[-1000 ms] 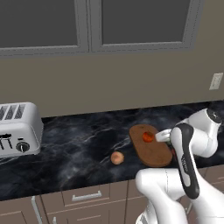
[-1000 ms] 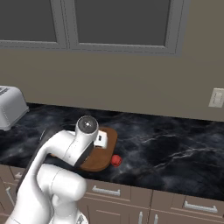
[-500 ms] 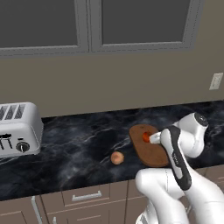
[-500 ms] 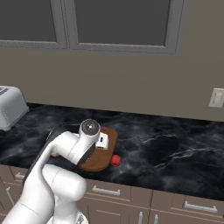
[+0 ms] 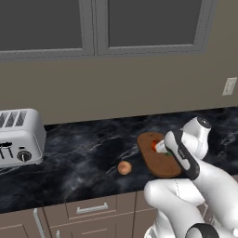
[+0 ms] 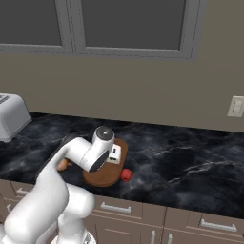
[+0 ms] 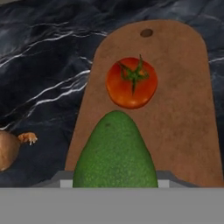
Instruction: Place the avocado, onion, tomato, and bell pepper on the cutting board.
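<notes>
1. On the black marble counter [image 5: 88, 158] lies the flat brown wooden oval cutting board [image 7: 183, 105], and the hand view looks straight down on it, showing a red tomato with a green stalk [image 7: 131, 83] resting on the wood and a hanging hole near the board's far end.
2. Close to that camera sits the dark-green pear-shaped avocado [image 7: 115, 153], held between the closed fingers of the gripper [image 7: 114, 183] just above the board's near end.
3. From the left base view the white arm covers part of the board, and the pale peach-tan round onion [image 5: 124, 168] sits on the counter left of the board, apart from it.
4. From the right base view a small red item [image 6: 126, 175], likely the bell pepper, lies on the counter touching the board's right edge.
5. Off to the left stands a silver toaster [image 5: 18, 137]; grey cabinets [image 5: 93, 23] hang above.
</notes>
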You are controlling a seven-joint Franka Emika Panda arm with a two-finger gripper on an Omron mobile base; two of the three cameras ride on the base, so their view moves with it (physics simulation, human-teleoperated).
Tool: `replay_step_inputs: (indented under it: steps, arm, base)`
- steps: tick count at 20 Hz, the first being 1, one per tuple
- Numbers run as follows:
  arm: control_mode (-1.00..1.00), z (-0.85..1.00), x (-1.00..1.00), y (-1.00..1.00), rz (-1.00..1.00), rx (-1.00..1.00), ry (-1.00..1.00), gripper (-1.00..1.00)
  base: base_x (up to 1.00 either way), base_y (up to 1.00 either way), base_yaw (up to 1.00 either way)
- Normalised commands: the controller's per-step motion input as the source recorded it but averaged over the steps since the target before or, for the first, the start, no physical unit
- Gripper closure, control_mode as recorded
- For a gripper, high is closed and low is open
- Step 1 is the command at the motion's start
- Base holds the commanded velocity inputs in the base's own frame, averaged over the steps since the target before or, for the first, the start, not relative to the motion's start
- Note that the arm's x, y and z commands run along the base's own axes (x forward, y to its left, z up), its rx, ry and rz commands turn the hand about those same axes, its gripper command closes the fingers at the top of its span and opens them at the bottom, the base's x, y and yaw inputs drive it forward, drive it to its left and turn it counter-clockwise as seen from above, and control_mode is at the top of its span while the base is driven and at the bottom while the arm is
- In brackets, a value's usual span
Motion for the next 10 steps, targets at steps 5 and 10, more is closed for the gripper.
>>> replay_step_inputs:
  steps: [5,10]
  arm:
    - [-1.0,-0.38,0.04,0.0,0.01,-0.02,0.01,1.0]
    - [-1.0,-0.35,0.0,0.0,0.0,-0.04,0.0,1.0]
  base:
    - [0.0,0.0,0.0]
    - [0.0,0.0,0.0]
